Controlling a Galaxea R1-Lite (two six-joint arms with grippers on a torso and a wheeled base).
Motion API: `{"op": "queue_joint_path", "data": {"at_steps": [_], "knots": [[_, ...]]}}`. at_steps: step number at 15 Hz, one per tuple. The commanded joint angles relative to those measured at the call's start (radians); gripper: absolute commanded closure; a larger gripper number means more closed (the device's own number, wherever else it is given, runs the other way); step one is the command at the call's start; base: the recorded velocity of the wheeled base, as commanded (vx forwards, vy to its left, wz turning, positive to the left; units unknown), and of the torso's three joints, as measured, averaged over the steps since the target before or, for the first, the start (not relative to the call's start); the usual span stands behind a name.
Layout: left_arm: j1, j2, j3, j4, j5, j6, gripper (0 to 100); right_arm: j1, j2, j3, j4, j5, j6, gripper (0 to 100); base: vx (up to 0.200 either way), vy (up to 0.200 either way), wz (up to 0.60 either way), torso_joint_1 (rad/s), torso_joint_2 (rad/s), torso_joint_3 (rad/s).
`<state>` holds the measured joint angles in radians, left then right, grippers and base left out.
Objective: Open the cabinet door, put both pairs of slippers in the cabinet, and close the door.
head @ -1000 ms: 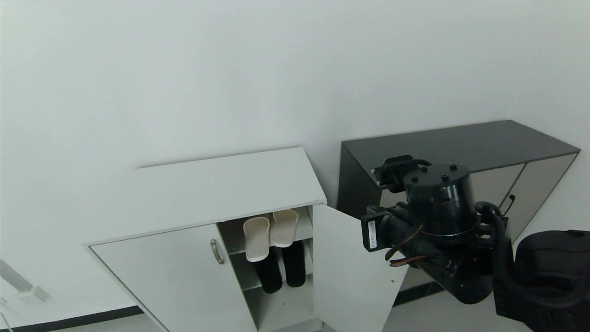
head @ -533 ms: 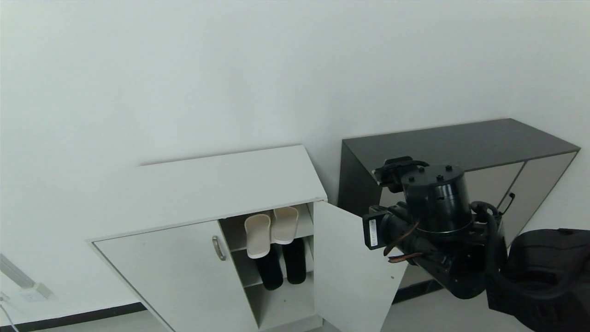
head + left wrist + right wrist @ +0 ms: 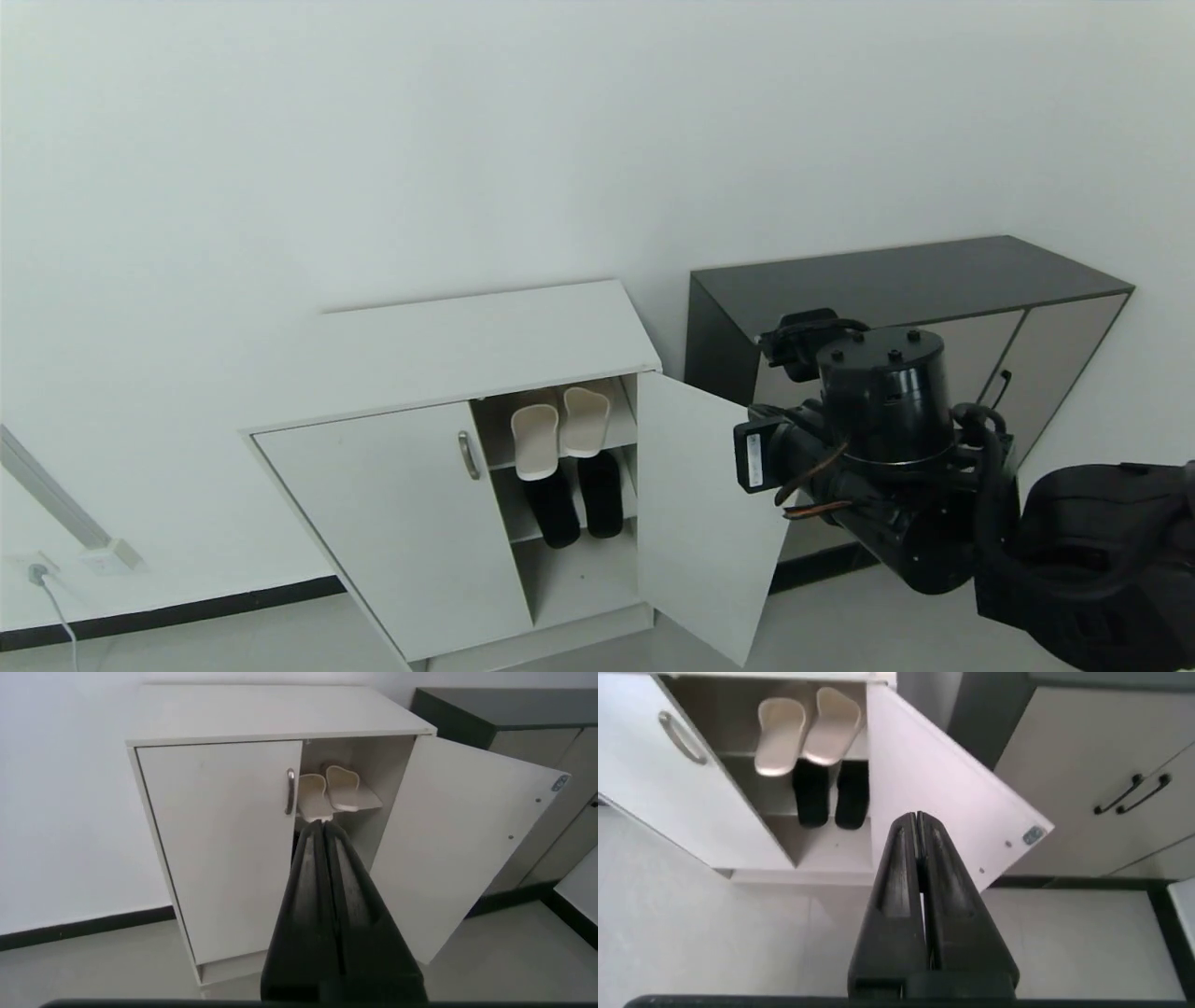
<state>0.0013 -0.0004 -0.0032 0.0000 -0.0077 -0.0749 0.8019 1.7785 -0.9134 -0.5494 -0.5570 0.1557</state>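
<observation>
Right gripper (image 3: pixel 920 819), a closed matte-black wedge, facing flat white door (image 3: pixel 952 784)

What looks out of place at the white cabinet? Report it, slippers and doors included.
Both pairs jut past their shelf fronts: the cream slippers on the top shelf, the black slippers on the one below. The right door stands wide open while the left door is shut. The overhang might catch the door on closing.

White wall (image 3: pixel 467 140), black skirting (image 3: pixel 168 614), pale floor (image 3: pixel 822 635), dark grey sideboard (image 3: pixel 896 271), perhaps a wall socket (image 3: pixel 37 567).
</observation>
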Motion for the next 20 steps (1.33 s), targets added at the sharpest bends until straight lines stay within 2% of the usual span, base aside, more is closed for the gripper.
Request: {"op": "queue_joint_path", "data": {"at_steps": [1,5,7,9,12,17,20], "knots": [[0.0,0.0,0.0,0.0,0.002,0.0,100,-0.044,0.029,-0.004,-0.035,-0.001,-0.004,100,0.0,0.0,0.0,0.0,0.0,0.0],[0.0,0.0,0.0,0.0,0.0,0.0,100,-0.196,0.047,-0.082,-0.03,0.083,-0.074,100,0.0,0.0,0.0,0.0,0.0,0.0],[0.0,0.0,0.0,0.0,0.0,0.0,100,-0.24,0.076,-0.139,-0.001,0.094,-0.074,100,0.0,0.0,0.0,0.0,0.0,0.0],[0.0,0.0,0.0,0.0,0.0,0.0,100,-0.305,0.125,-0.202,0.039,0.184,-0.07,100,0.0,0.0,0.0,0.0,0.0,0.0],[0.0,0.0,0.0,0.0,0.0,0.0,100,-0.375,0.214,-0.274,0.065,0.218,-0.044,100,0.0,0.0,0.0,0.0,0.0,0.0],[0.0,0.002,0.0,0.0,0.0,0.0,100,-0.414,0.308,-0.297,0.065,0.304,0.016,100,0.0,0.0,0.0,0.0,0.0,0.0],[0.0,0.0,0.0,0.0,0.0,0.0,100,-0.417,0.355,-0.309,0.063,0.316,0.031,100,0.0,0.0,0.0,0.0,0.0,0.0]]}}
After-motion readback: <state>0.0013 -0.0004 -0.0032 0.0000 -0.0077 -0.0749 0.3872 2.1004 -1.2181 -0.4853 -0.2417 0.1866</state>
